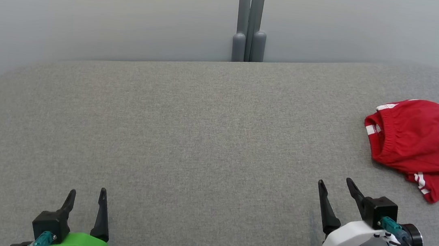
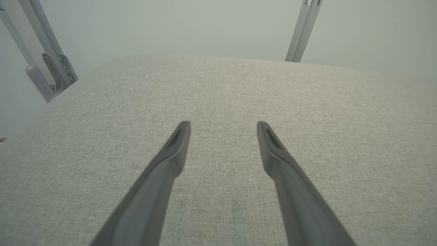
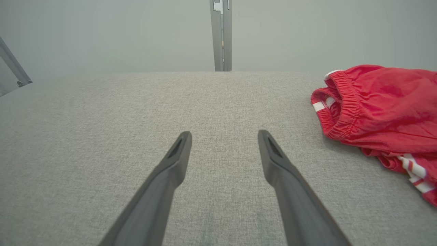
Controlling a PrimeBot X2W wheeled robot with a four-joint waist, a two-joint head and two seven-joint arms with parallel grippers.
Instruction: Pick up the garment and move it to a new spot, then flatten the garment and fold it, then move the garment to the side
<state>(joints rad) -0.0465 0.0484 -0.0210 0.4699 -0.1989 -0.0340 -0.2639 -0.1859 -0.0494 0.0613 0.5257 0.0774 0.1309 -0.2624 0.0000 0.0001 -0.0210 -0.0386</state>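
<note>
Left gripper [image 1: 88, 190], green-bodied, sits low at the near left edge of the grey fabric table [image 1: 202, 129]. It is spread wide and released, tips pointing away across the cloth. In its wrist view the tips hang over plain weave; they don't touch it.

A grey post [image 1: 250, 20] stands upright against the pale wall [image 1: 92, 12], behind the table's far edge and roughly centred.

Right gripper [image 1: 335, 180], white-shelled, is near the front right. It is also spread and released, angled slightly leftward.

The garment [image 1: 421, 140] is a pair of red shorts with white stripes, crumpled in a heap at the far right of the table. The elastic waistband faces left, and part of the heap is cut off by the head view's right edge. It lies beyond and right of the right gripper, well apart, no contact. In the right wrist view it lies right of both tips, touching neither.
</note>
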